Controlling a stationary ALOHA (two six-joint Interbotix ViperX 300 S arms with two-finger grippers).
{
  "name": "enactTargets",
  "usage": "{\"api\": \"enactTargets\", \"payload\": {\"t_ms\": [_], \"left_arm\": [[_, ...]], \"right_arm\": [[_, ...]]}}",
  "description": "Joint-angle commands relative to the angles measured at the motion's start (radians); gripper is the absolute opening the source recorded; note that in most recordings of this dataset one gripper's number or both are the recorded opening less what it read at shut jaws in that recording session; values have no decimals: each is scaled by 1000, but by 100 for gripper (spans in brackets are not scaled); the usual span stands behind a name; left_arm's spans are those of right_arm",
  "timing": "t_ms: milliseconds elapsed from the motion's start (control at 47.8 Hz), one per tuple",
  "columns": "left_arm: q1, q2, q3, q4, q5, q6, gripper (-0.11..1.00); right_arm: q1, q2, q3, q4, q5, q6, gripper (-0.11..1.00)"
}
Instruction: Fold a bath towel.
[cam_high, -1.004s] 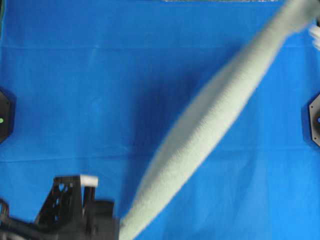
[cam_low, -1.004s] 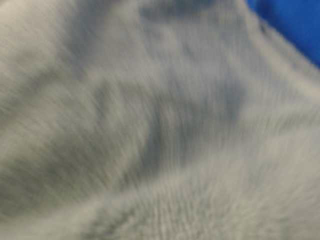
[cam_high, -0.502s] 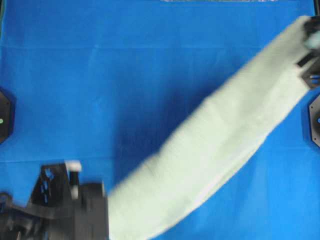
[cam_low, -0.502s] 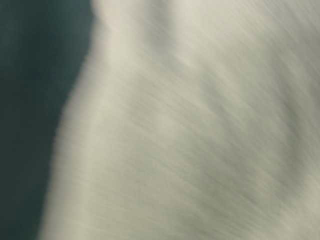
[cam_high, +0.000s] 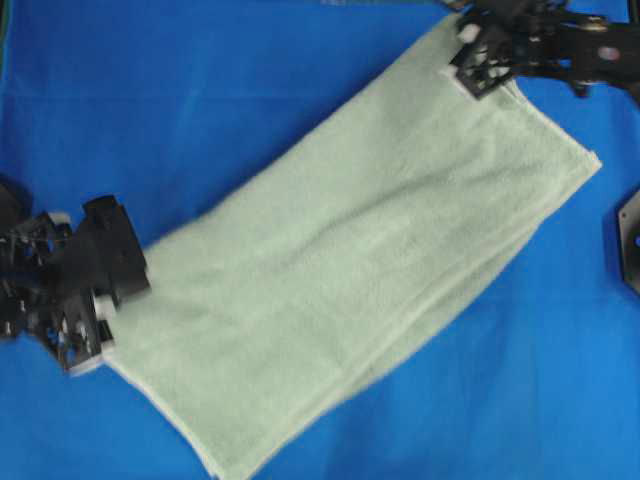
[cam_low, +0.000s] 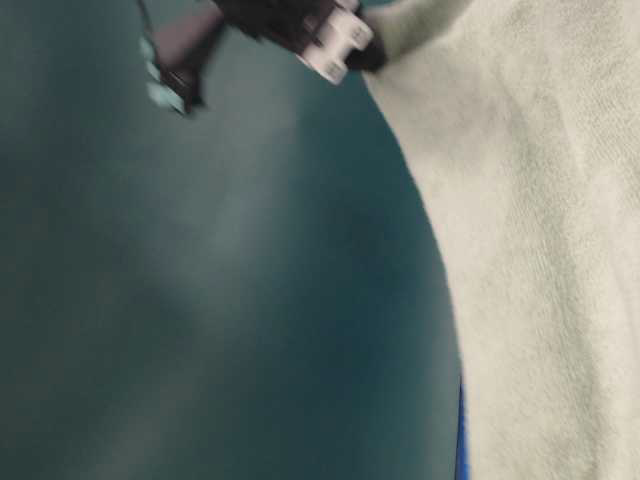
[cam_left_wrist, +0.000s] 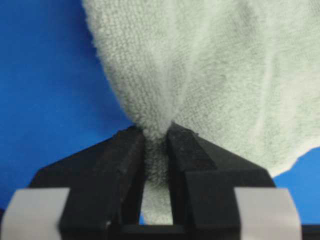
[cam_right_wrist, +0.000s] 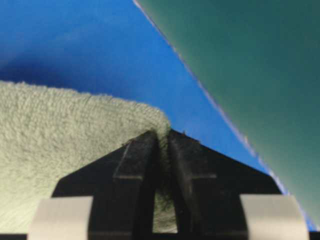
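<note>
Left wrist view: the left gripper (cam_left_wrist: 156, 137) pinches a bunched corner of the bath towel (cam_left_wrist: 220, 70) between its black fingers (cam_left_wrist: 125, 160). In the right wrist view, the right gripper (cam_right_wrist: 162, 137) is likewise clamped on a towel corner. Overhead, the left gripper (cam_high: 100, 330) sits at the lower-left end and the right gripper (cam_high: 470, 60) at the upper-right end, the towel (cam_high: 350, 260) lying doubled and diagonal on the blue desk (cam_high: 200, 100).

- We see the bath towel (cam_high: 370, 270) in plain pale sage green.
- We see the cloth surface (cam_high: 200, 90) in bright blue.
- We see black grippers with white pads.
</note>
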Motion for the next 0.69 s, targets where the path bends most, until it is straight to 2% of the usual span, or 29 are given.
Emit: {"api": "enactTargets", "payload": {"t_ms": [0,209,251,335,376,439,502,544,606,669], "left_arm": [[18,-28,38,3,-34,-2,11],[63,-51,89,5,-46,0,11],[71,-55,91,5,-46,0,19],[77,-67,98,5,-46,5,45],[78,-74,100,5,-46,6,59],[78,-86,104,5,-46,9,76],[80,-101,104,5,-43,9,86],[80,-109,104,5,-41,11,87],[78,-123,106,5,-41,11,86],[80,-135,107,5,-41,9,86]], "right_arm": [[-17,51,-74,-5,-12,-37,10],[-28,123,-161,-2,-15,-81,10],[-29,126,-167,-2,-15,-81,10],[-32,126,-170,-2,-11,-83,11],[-32,126,-167,0,-9,-83,19],[-29,120,-160,0,2,-83,39],[-26,101,-146,0,18,-84,56],[-23,75,-126,9,37,-83,65],[-23,29,-95,40,60,-84,69],[-23,-25,-58,94,87,-87,62]]}}
